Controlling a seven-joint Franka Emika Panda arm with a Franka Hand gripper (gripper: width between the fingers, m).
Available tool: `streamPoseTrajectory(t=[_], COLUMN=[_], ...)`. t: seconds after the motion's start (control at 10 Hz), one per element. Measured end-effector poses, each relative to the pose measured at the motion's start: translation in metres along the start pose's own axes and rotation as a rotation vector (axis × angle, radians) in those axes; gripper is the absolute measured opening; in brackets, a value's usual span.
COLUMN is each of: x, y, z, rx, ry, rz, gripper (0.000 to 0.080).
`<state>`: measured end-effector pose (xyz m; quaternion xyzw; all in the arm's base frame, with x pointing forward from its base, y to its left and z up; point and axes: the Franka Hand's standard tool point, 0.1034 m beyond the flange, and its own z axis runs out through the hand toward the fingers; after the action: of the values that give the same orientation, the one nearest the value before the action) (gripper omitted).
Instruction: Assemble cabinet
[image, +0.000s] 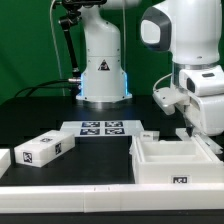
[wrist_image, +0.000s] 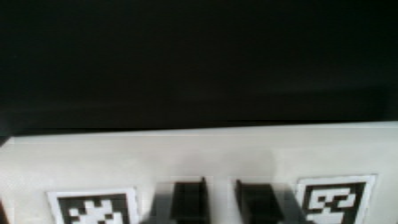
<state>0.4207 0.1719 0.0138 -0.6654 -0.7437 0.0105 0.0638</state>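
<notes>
The cabinet box, large, white and open-topped with inner walls, lies at the exterior view's front right, with a tag on its front face. My gripper is down at the box's far right wall. In the wrist view my gripper has its two dark fingers close together with a thin strip of white between them. The flat white piece in my gripper carries a tag on either side. A long white tagged piece lies at the exterior view's left. A small white piece lies behind the box.
The marker board lies on the black table in front of the robot's base. Another white piece shows at the exterior view's left edge. A white rail runs along the table's front edge.
</notes>
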Motion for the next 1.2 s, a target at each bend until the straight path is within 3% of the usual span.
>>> streamPoseTrajectory(t=[0.1, 0.4, 0.6, 0.8, 1.2], x=[-0.001, -0.02, -0.042, -0.065, -0.065], y=[0.001, 0.003, 0.004, 0.009, 0.011], z=[-0.003, -0.043, -0.06, -0.065, -0.059], rx=[-0.001, -0.001, -0.02, -0.022, -0.013], ry=[-0.003, -0.059, -0.073, -0.073, -0.066], rz=[0.007, 0.08, 0.089, 0.097, 0.102], gripper=[0.0074, 0.0074, 0.0074, 0.0074, 0.0074])
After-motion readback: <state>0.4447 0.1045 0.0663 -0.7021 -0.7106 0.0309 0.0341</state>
